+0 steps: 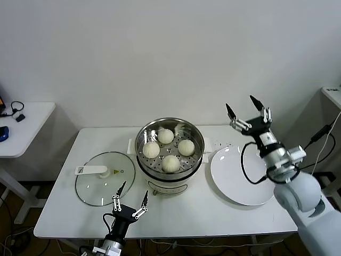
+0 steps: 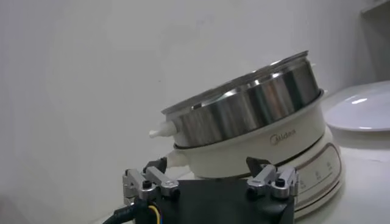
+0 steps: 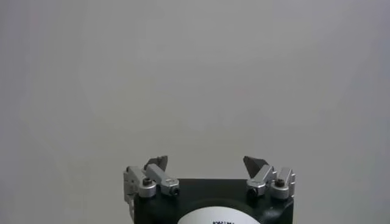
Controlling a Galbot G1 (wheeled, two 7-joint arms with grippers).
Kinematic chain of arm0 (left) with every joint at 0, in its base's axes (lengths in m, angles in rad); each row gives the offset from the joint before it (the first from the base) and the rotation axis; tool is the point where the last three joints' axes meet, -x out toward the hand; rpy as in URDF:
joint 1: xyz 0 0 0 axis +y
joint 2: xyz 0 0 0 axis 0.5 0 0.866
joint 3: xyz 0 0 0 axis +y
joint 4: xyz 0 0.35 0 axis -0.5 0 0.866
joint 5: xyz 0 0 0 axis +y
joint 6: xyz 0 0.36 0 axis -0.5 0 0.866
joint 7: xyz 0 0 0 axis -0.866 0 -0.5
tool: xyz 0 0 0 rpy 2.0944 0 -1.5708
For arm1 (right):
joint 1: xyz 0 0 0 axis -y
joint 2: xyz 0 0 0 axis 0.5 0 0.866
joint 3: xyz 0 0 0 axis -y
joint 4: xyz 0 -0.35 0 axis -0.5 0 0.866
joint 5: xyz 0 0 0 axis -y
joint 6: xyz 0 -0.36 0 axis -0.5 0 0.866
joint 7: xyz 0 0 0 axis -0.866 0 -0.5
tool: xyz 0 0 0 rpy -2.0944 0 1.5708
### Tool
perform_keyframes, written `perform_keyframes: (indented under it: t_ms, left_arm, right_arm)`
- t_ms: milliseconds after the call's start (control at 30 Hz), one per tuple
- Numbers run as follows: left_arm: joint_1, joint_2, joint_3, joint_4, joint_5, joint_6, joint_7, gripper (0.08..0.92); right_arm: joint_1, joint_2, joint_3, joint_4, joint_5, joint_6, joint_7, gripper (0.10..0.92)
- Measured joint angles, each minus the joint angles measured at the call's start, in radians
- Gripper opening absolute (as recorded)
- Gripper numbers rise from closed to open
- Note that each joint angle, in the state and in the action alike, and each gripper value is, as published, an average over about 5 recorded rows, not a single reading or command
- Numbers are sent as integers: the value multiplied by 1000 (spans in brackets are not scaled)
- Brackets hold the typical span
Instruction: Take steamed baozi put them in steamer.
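Observation:
Several cream-white steamed baozi (image 1: 168, 149) lie on the perforated tray inside the shiny steel steamer (image 1: 195, 155) at the table's middle. From the left wrist view the steamer (image 2: 256, 109) shows side-on, on its white base. My right gripper (image 1: 245, 108) is raised above the table's back right, beyond the white plate, open and empty, facing the bare wall; its fingers (image 3: 157, 164) hold nothing. My left gripper (image 1: 133, 192) hovers above the table's front edge, just in front of the steamer, open and empty.
A round white plate (image 1: 240, 178) lies bare to the right of the steamer. A flat glass lid with a white handle (image 1: 101, 181) lies to its left. A white side table (image 1: 24, 125) stands at far left.

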Motion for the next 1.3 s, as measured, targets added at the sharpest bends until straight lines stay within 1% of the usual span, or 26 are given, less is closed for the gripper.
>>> perform_keyframes:
  t_ms: [367, 633, 900, 1300]
  left_arm:
    - [-1, 0, 2, -6, -27, 13, -2, 823]
    - [-3, 0, 2, -10, -41, 19, -2, 823]
    - [-2, 0, 1, -16, -46, 19, -1, 823]
    - [1, 0, 2, -25, -49, 19, 1, 823]
  right_arm:
    - [-246, 268, 100, 11, -131, 154, -47, 823]
    - [-378, 419, 112, 13, -202, 242, -79, 823]
    - [-467, 508, 115, 14, -239, 310, -92, 823]
    - [-532, 571, 113, 13, -257, 369, -97, 823]
